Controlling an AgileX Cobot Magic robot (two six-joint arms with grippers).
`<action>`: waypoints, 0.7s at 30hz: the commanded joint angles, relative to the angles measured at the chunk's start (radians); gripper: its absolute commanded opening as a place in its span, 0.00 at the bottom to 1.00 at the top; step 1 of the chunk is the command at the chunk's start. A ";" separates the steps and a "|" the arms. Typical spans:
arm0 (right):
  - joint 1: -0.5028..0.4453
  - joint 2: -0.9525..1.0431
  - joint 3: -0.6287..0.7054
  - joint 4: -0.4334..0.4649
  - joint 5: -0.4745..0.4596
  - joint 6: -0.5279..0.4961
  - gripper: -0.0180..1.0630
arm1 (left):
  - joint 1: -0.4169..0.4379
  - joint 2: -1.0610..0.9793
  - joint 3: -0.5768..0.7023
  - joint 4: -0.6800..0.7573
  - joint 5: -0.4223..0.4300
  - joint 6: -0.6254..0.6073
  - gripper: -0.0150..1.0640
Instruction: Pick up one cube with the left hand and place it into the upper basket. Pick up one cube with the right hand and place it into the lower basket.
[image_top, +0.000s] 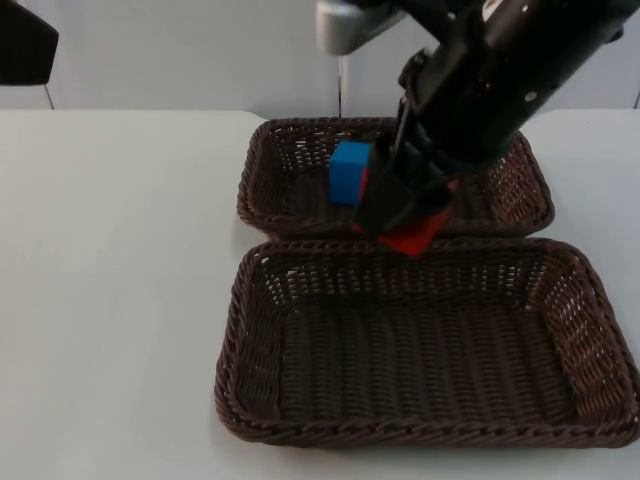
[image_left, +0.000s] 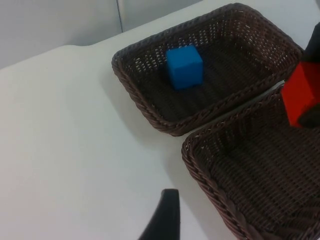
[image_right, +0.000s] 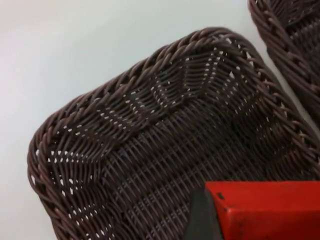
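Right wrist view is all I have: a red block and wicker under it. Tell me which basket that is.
Observer: The lower basket. In the top view the right gripper holds the red cube over its far rim, next to the upper basket.
Operator: Report the other cube.
Observer: The blue cube lies inside the upper basket, apart from its walls.
Operator: Give me the left arm.
Observer: It waits at the table's left side; the left wrist view looks across both baskets from there, one black fingertip of the left gripper above bare white table.
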 joint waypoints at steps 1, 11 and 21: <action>0.005 0.012 0.002 -0.003 -0.010 0.001 0.02 | -0.002 -0.004 0.004 0.002 -0.004 -0.002 0.75; 0.005 0.119 0.002 -0.001 -0.013 0.001 0.02 | -0.002 -0.004 0.004 0.002 -0.004 -0.002 0.75; 0.005 0.203 0.002 -0.001 -0.027 -0.002 0.02 | -0.002 -0.004 0.004 0.002 -0.002 -0.002 0.75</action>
